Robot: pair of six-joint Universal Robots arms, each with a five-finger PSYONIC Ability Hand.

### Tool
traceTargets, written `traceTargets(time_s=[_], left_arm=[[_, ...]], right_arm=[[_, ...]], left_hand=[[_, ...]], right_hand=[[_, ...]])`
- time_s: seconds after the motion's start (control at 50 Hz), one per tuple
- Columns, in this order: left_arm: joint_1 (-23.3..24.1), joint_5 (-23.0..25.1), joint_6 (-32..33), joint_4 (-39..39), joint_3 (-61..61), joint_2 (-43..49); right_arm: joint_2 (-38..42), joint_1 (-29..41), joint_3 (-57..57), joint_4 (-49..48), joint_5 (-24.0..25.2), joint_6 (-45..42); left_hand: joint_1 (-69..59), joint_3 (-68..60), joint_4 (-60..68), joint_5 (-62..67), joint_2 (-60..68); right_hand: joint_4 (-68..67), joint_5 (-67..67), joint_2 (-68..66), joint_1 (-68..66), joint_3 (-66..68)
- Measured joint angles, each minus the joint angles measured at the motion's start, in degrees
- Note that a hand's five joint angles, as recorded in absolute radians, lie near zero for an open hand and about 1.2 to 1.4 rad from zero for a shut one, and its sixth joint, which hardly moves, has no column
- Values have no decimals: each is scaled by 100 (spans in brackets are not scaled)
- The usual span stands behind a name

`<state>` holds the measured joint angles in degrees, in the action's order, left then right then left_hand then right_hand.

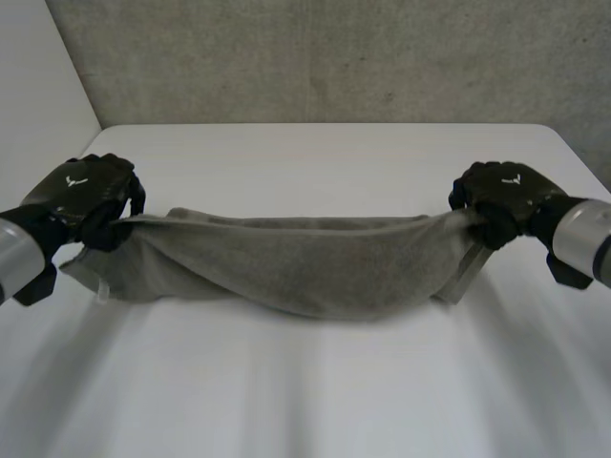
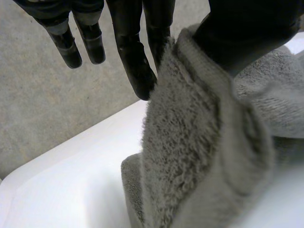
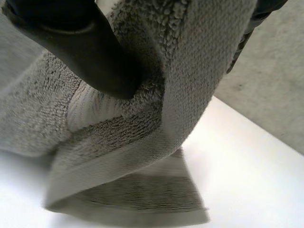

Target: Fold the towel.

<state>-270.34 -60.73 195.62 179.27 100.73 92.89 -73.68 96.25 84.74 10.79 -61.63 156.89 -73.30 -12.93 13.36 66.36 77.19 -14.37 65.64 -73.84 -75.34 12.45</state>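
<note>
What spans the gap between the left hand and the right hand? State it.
The grey towel, sagging, its ends pinched by the left hand and the right hand; the head view shows it.

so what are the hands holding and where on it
Both hold the grey towel: the left hand pinches its left end, the right hand its right end, the middle sagging between.

White table, corners rounded, stood before rough grey concrete wall; smoother pale wall ran along left side; light soft.

no words; a white emblem marks left hand and right hand.
</note>
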Motion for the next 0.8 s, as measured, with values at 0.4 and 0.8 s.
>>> traceTargets(time_s=[0.4, 0.8], left_arm=[[916, -917, -607, 1281, -3975, 1300], [397, 222, -252, 2374, -48, 689]], right_arm=[[299, 373, -3945, -1411, -1140, 955], [-303, -328, 692, -1579, 129, -147]], left_hand=[[0, 0, 0, 0, 0], [0, 0, 0, 18, 0]], right_hand=[[0, 58, -164, -13, 0], [0, 58, -164, -14, 0]])
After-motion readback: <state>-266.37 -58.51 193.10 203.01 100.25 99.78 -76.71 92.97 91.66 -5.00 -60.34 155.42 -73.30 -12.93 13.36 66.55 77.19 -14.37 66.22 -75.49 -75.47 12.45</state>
